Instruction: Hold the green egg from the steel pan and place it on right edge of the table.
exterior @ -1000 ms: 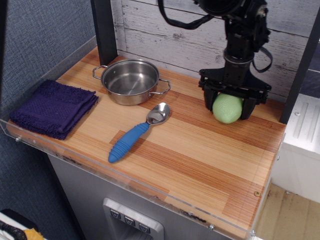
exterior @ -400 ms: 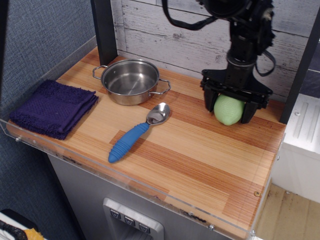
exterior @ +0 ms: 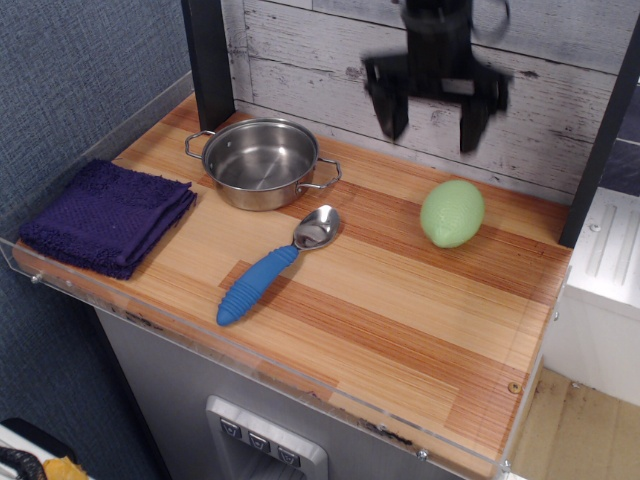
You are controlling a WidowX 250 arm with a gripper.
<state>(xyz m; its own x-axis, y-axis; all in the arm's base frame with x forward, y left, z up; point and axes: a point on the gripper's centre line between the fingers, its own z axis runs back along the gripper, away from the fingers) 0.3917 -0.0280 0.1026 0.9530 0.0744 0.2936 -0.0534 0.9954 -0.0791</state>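
The pale green egg (exterior: 452,213) lies on the wooden table (exterior: 380,300), toward its back right, a short way in from the right edge. The steel pan (exterior: 261,163) stands empty at the back left. My gripper (exterior: 433,122) is open and empty, raised well above the table, up and slightly left of the egg, and blurred by motion. Its two black fingers (exterior: 391,110) hang down apart, clear of the egg.
A steel spoon with a blue handle (exterior: 268,272) lies in the middle of the table. A folded dark purple cloth (exterior: 108,215) lies at the left. A black post (exterior: 212,60) stands behind the pan. A white plank wall (exterior: 320,50) is at the back.
The gripper has let go of the egg and risen up and a little left. The egg now rests on the table alone.
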